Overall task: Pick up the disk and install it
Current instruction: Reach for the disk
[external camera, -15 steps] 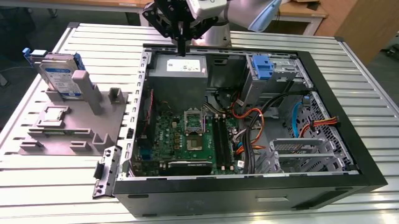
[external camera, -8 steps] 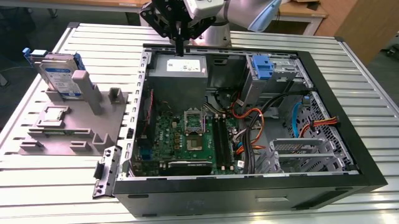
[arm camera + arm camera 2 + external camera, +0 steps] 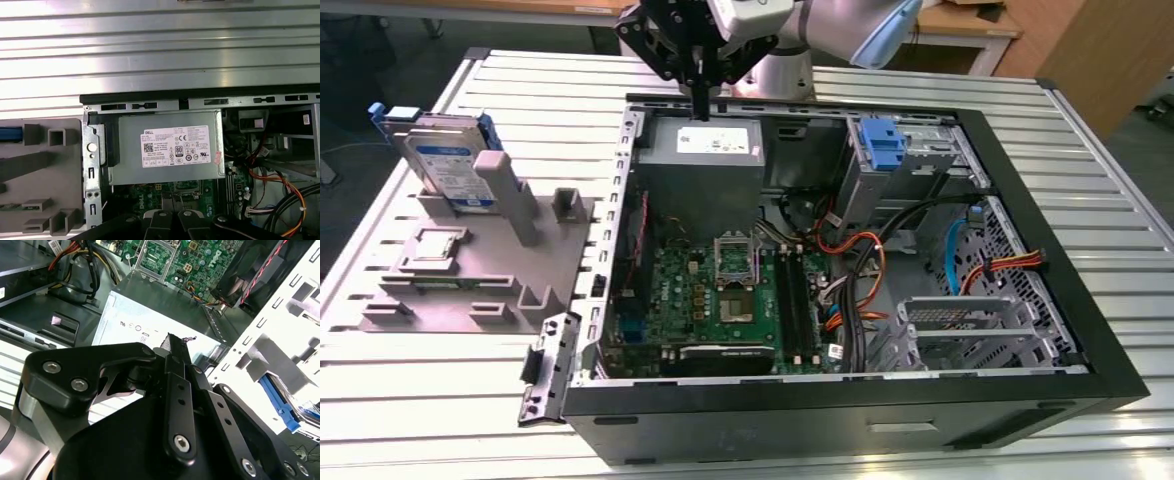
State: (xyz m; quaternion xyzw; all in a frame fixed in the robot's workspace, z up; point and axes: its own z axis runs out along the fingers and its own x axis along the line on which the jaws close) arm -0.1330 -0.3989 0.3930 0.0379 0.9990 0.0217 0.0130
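I locate the open computer case (image 3: 854,410) lying on the table (image 3: 1107,160), taking up the centre and the exterior view's right. The fixture block (image 3: 454,280) sits on the table just beside the case, on the exterior view's left. The disk (image 3: 447,165) stands upright at the block's far end.

Inside the case, I find:
- the power supply (image 3: 707,145) in the far corner nearest the block
- the motherboard (image 3: 720,300) in front of the power supply
- the cables (image 3: 854,260) between the motherboard and the drive cage (image 3: 974,330) at the near right
- a bracket (image 3: 881,145) in the far drive bay

The gripper (image 3: 700,112) hangs above the power supply's far edge, well apart from the disk.
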